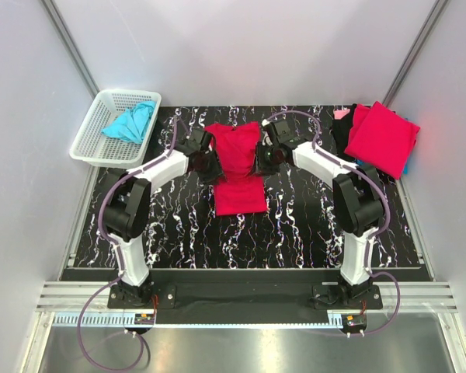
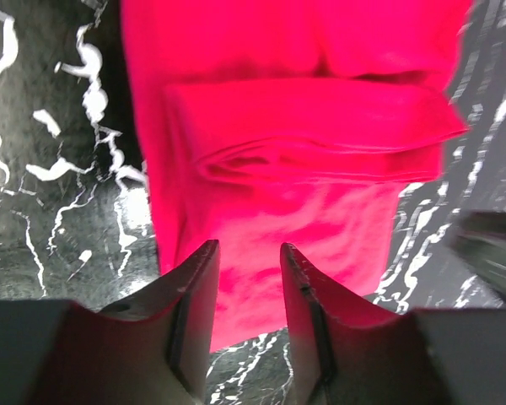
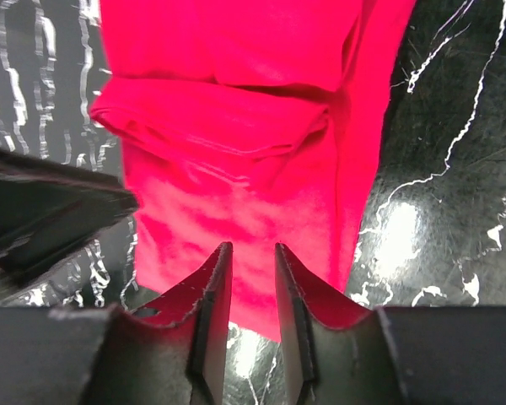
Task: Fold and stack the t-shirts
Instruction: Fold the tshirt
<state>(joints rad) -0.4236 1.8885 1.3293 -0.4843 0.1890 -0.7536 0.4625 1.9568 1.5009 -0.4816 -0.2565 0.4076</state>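
Observation:
A crimson red t-shirt point(image 1: 238, 167) lies on the black marbled table, folded into a narrow strip running front to back, with a cross fold near its middle. It also shows in the left wrist view point(image 2: 304, 126) and the right wrist view point(image 3: 236, 126). My left gripper point(image 1: 210, 165) is at the shirt's left edge and my right gripper point(image 1: 265, 159) at its right edge. In the wrist views the left gripper point(image 2: 249, 245) and the right gripper point(image 3: 253, 246) are both open just above the cloth, with nothing between the fingers.
A white lattice basket point(image 1: 93, 132) at the back left holds a crumpled turquoise shirt point(image 1: 130, 123). A stack of folded shirts with a red one on top point(image 1: 382, 138) sits at the back right, partly off the mat. White walls enclose the table.

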